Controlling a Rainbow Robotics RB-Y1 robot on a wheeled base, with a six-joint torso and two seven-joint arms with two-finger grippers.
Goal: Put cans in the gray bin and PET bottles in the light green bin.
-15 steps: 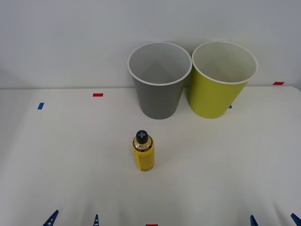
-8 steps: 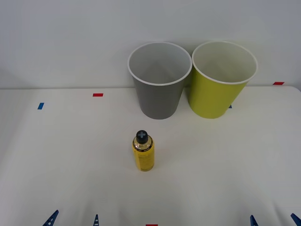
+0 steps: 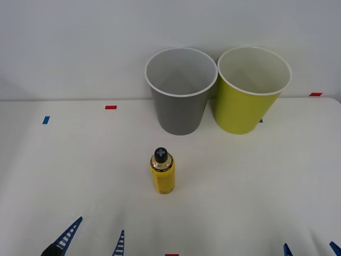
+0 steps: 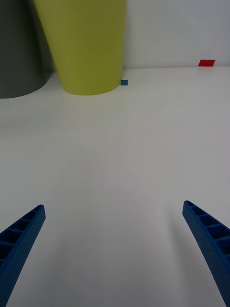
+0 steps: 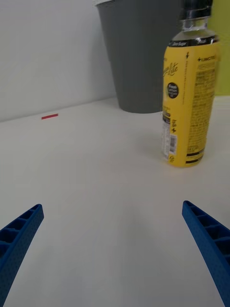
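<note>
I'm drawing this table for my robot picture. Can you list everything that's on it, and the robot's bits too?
Bottle: one, yellow with black print and a dark cap, standing upright mid-table, nearer the robot than the bins.
Gray bin: one, gray with white rim, at the table's far edge.
Light green bin: one, yellow-green with white rim, right beside the gray one, on its right.
Tape marks: red and blue bits on the white table.
Left gripper: blue fingers, open, at the near edge, left of the bottle.
Right gripper: blue fingers, open, at the near right edge.

Bottle cap (image 5: 196,5) cropped (upper edge)
</note>
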